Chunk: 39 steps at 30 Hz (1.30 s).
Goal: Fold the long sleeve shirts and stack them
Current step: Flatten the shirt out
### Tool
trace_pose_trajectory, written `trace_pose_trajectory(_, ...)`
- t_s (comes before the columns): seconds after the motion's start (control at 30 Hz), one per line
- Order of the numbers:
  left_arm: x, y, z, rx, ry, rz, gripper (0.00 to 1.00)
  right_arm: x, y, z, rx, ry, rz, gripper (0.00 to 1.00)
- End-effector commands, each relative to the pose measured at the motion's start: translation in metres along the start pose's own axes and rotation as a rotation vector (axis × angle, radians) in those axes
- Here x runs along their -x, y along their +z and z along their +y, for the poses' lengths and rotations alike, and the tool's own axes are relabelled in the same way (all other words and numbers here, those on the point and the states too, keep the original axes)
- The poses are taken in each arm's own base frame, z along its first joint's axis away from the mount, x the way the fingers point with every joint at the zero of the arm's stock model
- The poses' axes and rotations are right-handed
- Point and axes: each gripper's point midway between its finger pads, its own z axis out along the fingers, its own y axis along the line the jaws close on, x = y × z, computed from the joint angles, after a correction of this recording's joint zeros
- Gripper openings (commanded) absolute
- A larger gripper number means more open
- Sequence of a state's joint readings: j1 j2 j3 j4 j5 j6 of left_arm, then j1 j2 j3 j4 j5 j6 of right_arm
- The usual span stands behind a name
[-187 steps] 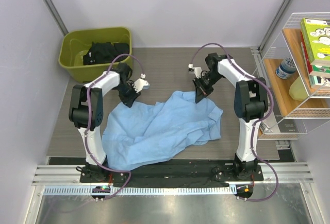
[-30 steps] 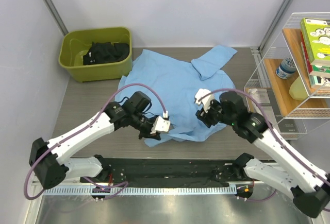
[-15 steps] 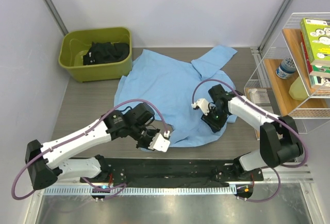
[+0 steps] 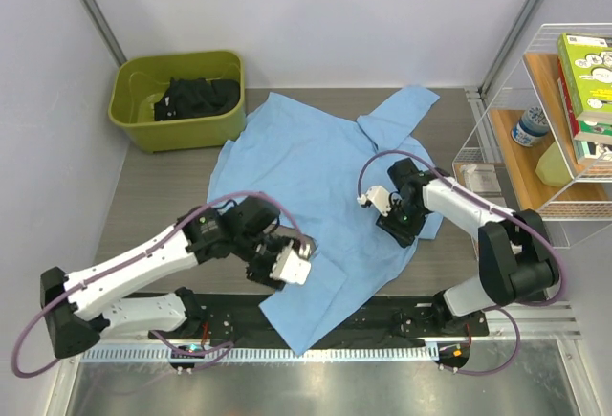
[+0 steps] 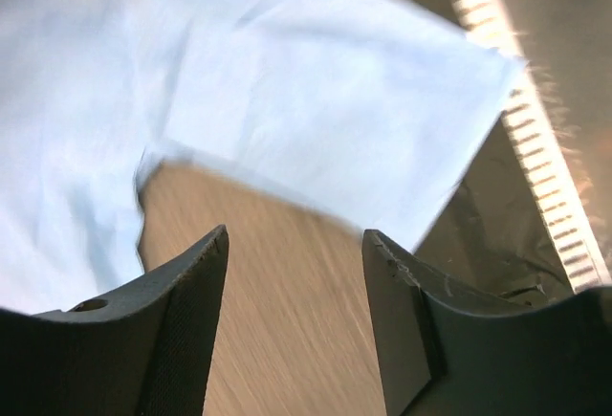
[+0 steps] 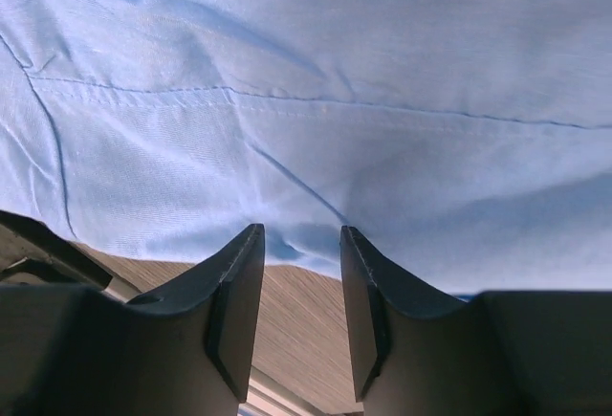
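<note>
Having just been released at 6 o'clock by the left gripper, the shirt is being laid flat for folding; the right gripper jaws are also being held apart.

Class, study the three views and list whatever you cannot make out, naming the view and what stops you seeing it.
1. Top view: the dark bundle in the green bin is too small and dark to identify.
2. Top view: the shelf books are cut off by the right edge.
3. Left wrist view: the edge of the shirt is blurred.
4. Right wrist view: whether the right claw touches the shirt, since its own fingers block the contact.
</note>
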State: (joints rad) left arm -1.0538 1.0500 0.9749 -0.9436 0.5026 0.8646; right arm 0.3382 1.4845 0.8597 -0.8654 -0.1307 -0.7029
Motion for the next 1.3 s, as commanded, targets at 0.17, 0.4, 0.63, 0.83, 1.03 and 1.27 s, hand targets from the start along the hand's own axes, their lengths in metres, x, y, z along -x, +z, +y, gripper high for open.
trace_pose_trajectory(0.17, -0.138, -0.036, 0.137, 0.329, -0.595, 0.214, 0.54, 0.028, -0.038, -0.013, -0.059, 0.066, -0.089, 0.44)
trace_pose_trajectory(0.4, -0.243, -0.035, 0.148, 0.351, -0.742, 0.479, 0.42, 0.01, -0.005, -0.035, -0.075, 0.09, 0.039, 0.43)
trace_pose_trajectory(0.63, -0.251, -0.012, 0.085, 0.139, -0.771, 0.501, 0.29, -0.034, 0.012, -0.069, -0.095, 0.079, 0.159, 0.42)
trace_pose_trajectory(0.83, -0.202, 0.015, 0.0, -0.102, -0.662, 0.516, 0.21, -0.043, 0.004, -0.088, -0.097, 0.049, 0.168, 0.43)
trace_pose_trajectory(1.03, -0.157, -0.007, 0.022, -0.004, -0.724, 0.417, 0.2, -0.006, -0.027, -0.086, -0.013, 0.055, 0.054, 0.43)
trace_pose_trajectory(1.27, -0.211, -0.044, 0.102, 0.282, -0.824, 0.501, 0.28, 0.026, -0.026, -0.092, 0.032, 0.126, -0.012, 0.43)
